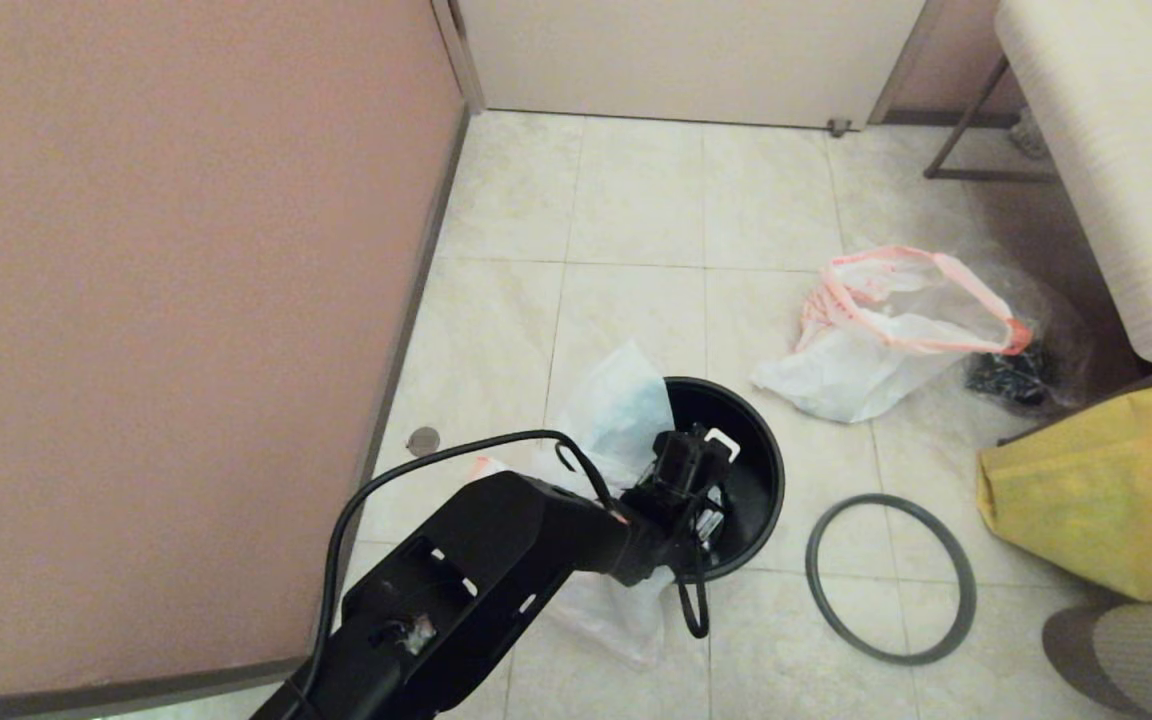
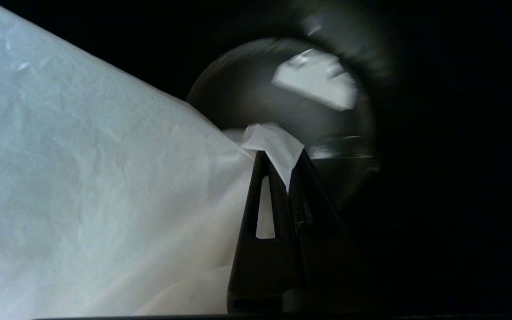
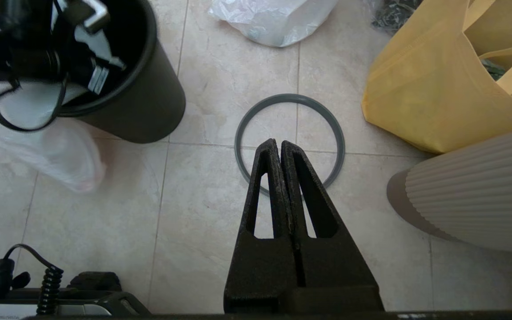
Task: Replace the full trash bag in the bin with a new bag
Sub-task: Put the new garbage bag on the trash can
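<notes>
Already, the first half of the task appears done: the full trash bag (image 1: 886,330), bulging and with its pink-red rim gaping, lies on the floor tiles in the upper right of the head view, well apart from the bin (image 1: 751,470). Bottles cannot be made out through it from here. The grey hoop (image 1: 891,578) has been taken off and lies flat on the tiles at lower right of the bin, apart from it. What is left, by the look of it, is to spread the new bag (image 1: 616,415) inside the bin, fold its rim over the edge and press the hoop back on.

The new bag is draped over the bin's left edge at the centre of the head view, most of it hanging outside and pooled on the floor at lower centre. The left gripper (image 1: 701,490) is reached down into the bin's mouth. In the left wrist view its jaws are seen pressed together on a small fold of the white film (image 2: 278,149), with the dark bin bottom beyond; the rest of the bag fills the left half of that picture.

The right gripper (image 3: 279,146) is parked above the floor, its jaws closed on nothing, with the hoop lying below its tips in the right wrist view.
</notes>
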